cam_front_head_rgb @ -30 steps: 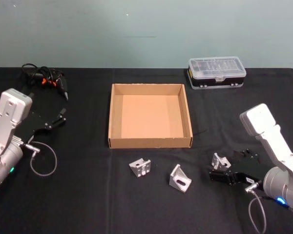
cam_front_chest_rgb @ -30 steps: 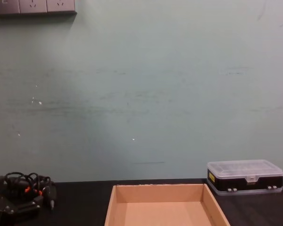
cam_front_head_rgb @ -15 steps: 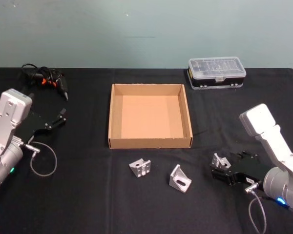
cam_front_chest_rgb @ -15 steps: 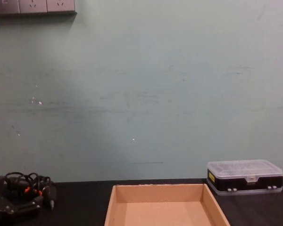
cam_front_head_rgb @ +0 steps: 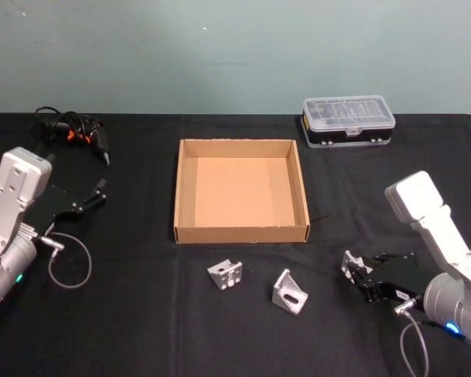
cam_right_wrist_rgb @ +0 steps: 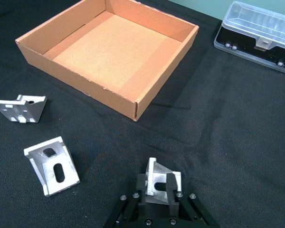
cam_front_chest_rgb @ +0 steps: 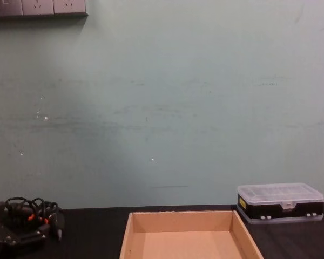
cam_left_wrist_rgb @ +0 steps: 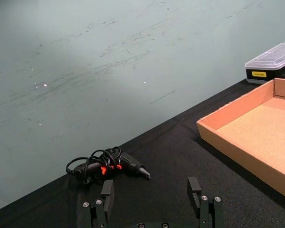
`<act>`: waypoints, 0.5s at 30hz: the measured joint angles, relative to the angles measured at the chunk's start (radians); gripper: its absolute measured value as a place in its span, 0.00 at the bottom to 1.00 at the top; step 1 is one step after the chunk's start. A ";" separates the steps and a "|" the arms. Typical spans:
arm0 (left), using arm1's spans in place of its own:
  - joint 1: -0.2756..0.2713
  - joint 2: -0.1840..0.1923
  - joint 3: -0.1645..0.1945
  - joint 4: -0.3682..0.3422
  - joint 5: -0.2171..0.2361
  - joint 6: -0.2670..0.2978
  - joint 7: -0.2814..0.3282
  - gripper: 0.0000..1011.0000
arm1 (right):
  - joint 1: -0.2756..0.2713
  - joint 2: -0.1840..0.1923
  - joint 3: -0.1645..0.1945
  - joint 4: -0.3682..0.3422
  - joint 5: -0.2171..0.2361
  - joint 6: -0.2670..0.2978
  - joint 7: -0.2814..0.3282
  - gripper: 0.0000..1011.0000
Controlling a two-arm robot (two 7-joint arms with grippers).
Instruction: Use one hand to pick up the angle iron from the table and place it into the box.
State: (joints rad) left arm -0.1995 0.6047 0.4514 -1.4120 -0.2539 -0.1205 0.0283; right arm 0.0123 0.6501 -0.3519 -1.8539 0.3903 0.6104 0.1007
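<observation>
Our right gripper [cam_right_wrist_rgb: 156, 185] is closed narrow on the angle iron [cam_right_wrist_rgb: 156, 173], a small silvery bracket with triangular webs, lodged between its fingertips. We see the box [cam_right_wrist_rgb: 76, 78] ahead of it; our left gripper [cam_left_wrist_rgb: 150, 187] stands wide.

A wide, shallow tan cardboard box [cam_front_head_rgb: 239, 232] sits open at the middle of the flat black counter [cam_front_head_rgb: 141, 330]. In front of it lie two silver metal brackets, apart: the left angle iron [cam_front_head_rgb: 225, 273] and the middle angle iron [cam_front_head_rgb: 289, 290]. Farther right, the black fingered right hand [cam_front_head_rgb: 363, 275] has its fingers touching the third angle iron [cam_front_head_rgb: 350, 263]. The left hand [cam_front_head_rgb: 90, 196] is well left of the box.
</observation>
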 joint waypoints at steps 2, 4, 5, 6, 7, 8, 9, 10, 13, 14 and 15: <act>0.000 0.000 0.000 0.000 0.000 0.000 0.000 1.00 | 0.000 0.000 0.000 0.000 0.000 0.000 0.000 0.22; 0.000 0.000 0.000 0.000 0.000 0.000 0.000 1.00 | 0.000 0.000 0.000 0.000 0.000 0.000 0.000 0.19; 0.000 0.000 0.000 0.000 0.000 0.000 0.000 1.00 | 0.000 0.000 0.000 0.000 0.000 0.000 0.000 0.14; 0.000 0.000 0.000 0.000 0.000 0.000 0.000 1.00 | 0.000 0.000 0.000 0.000 0.000 0.000 0.000 0.12; 0.000 0.000 0.000 0.000 0.000 0.000 0.000 1.00 | 0.000 0.000 0.000 0.000 0.000 0.000 0.000 0.10; 0.000 0.000 0.000 0.000 0.000 0.000 0.000 1.00 | 0.000 0.000 0.000 0.000 0.000 0.000 0.000 0.08; 0.000 0.000 0.000 0.000 0.000 0.000 0.000 1.00 | 0.000 0.000 0.000 0.000 0.000 0.000 0.000 0.06; 0.000 0.000 0.000 0.000 0.000 0.000 0.000 1.00 | 0.000 0.000 0.000 0.000 0.000 0.000 0.000 0.06; 0.000 0.000 0.000 0.000 0.000 0.000 0.000 1.00 | 0.000 0.000 0.000 0.000 0.000 0.000 0.000 0.06; 0.000 0.000 0.000 0.000 0.000 0.000 0.000 1.00 | 0.000 0.000 0.000 0.000 0.000 0.000 0.000 0.06; 0.000 0.000 0.000 0.000 0.000 0.000 0.000 1.00 | 0.000 0.000 0.000 0.000 0.000 0.000 0.000 0.06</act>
State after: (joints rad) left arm -0.1995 0.6047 0.4514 -1.4120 -0.2538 -0.1206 0.0283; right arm 0.0123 0.6501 -0.3519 -1.8539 0.3903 0.6103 0.1007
